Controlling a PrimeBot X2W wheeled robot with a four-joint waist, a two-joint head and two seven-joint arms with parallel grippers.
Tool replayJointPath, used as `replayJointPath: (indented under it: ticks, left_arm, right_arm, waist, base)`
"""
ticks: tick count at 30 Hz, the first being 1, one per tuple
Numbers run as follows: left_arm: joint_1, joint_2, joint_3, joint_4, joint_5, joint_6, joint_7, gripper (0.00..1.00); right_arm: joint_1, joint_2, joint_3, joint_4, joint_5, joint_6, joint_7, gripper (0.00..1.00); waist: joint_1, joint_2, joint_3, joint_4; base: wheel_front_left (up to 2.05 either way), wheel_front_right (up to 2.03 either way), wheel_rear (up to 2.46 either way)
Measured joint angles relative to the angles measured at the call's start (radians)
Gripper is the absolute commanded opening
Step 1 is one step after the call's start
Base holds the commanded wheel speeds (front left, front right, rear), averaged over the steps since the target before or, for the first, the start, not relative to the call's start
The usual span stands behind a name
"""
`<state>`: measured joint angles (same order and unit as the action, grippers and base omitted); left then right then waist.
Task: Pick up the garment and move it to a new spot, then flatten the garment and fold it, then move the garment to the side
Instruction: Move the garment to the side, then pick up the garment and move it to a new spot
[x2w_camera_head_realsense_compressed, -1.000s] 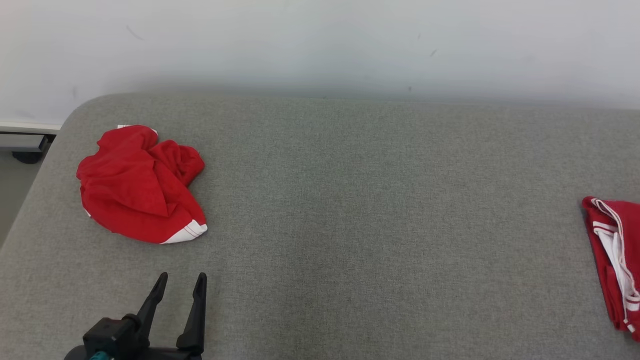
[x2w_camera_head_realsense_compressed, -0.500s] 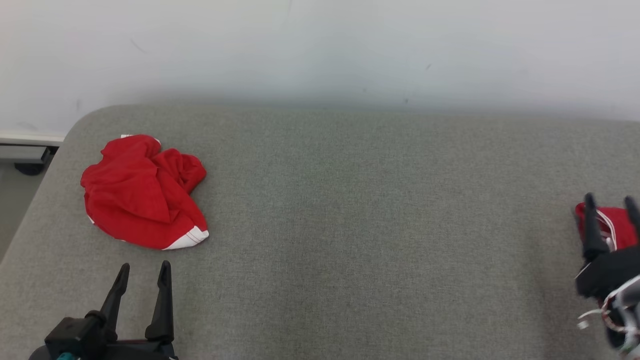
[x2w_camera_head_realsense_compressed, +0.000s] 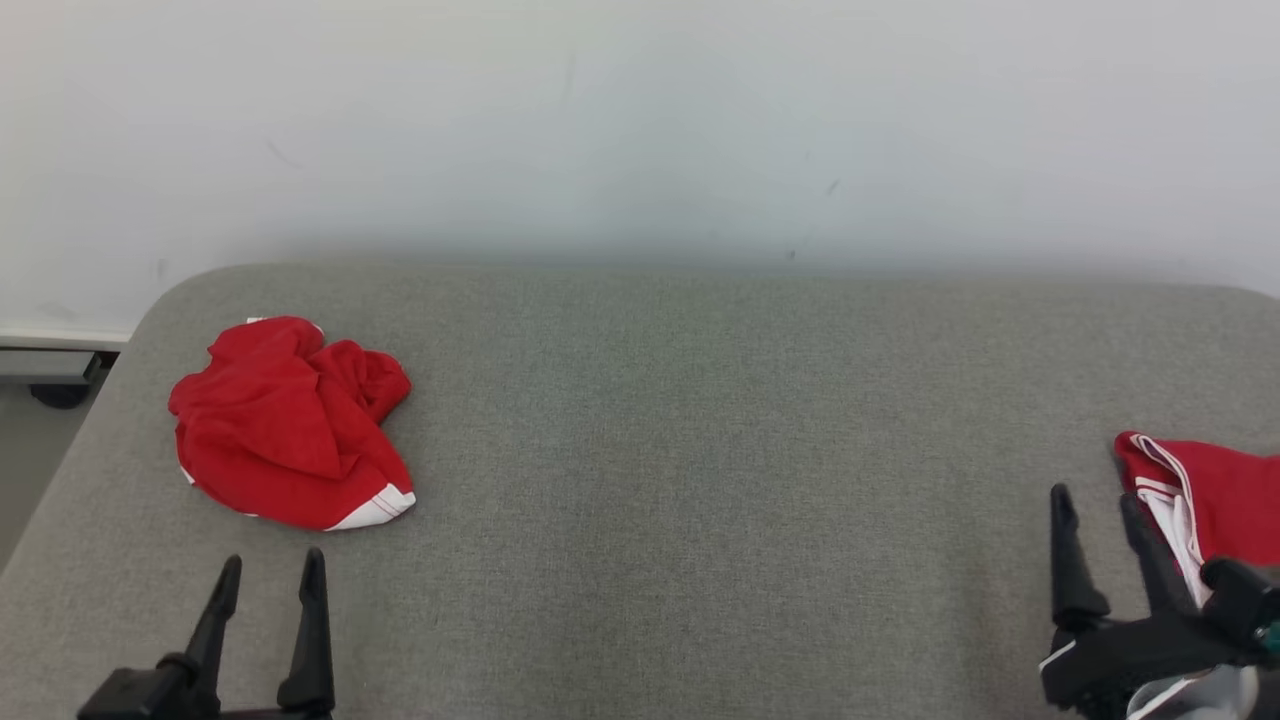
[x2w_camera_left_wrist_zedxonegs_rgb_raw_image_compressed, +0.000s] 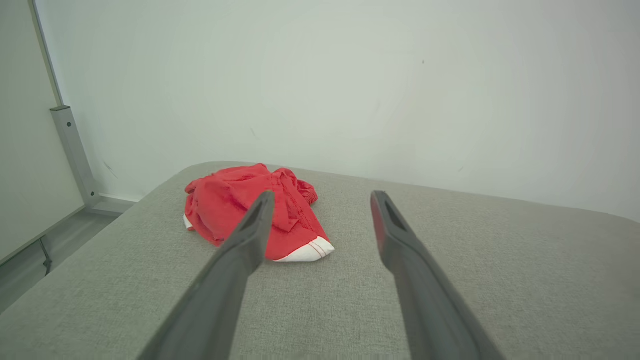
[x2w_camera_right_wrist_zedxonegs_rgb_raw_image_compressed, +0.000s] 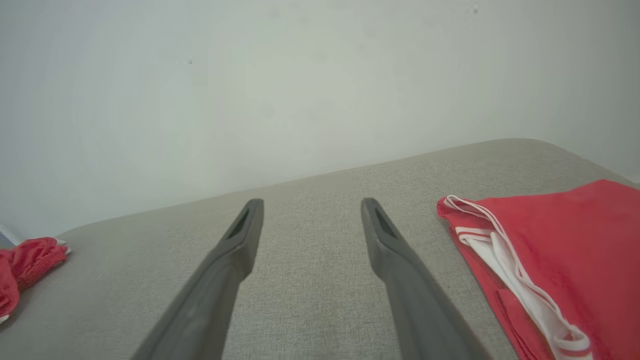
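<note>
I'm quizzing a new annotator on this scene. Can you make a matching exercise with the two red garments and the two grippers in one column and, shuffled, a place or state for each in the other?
Column one:
1. crumpled garment
2. flat garment
3. left gripper
4. right gripper

Column two:
A. open, just beside white trim
B. near the left end of the table
C. open, over bare table, short of the red heap
D. at the table's right end, cut off by the head view's edge

Pairs: 1-B, 2-D, 3-C, 4-A.
</note>
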<state>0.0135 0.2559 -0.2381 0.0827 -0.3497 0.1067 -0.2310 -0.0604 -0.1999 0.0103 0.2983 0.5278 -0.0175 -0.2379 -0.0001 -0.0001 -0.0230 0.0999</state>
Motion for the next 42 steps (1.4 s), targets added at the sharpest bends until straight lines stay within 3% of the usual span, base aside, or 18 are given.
replayJointPath:
  ticks: [11, 42]
  left_arm:
    - [0.049, -0.013, -0.005, -0.014, 0.008, 0.007, -0.008, 1.00]
    - [0.044, -0.021, -0.029, -0.021, 0.011, 0.007, -0.004, 1.00]
  right_arm:
    - [0.081, 0.037, 0.041, -0.075, -0.001, -0.009, 0.001, 1.00]
    - [0.133, 0.036, 0.052, -0.122, -0.001, -0.028, 0.054, 1.00]
  waist:
    - [0.0001, 0.0000, -0.024, -0.023]
    - [0.0002, 0.0000, -0.018, -0.004]
  base:
    - [0.00, 0.00, 0.00]
    - [0.00, 0.00, 0.00]
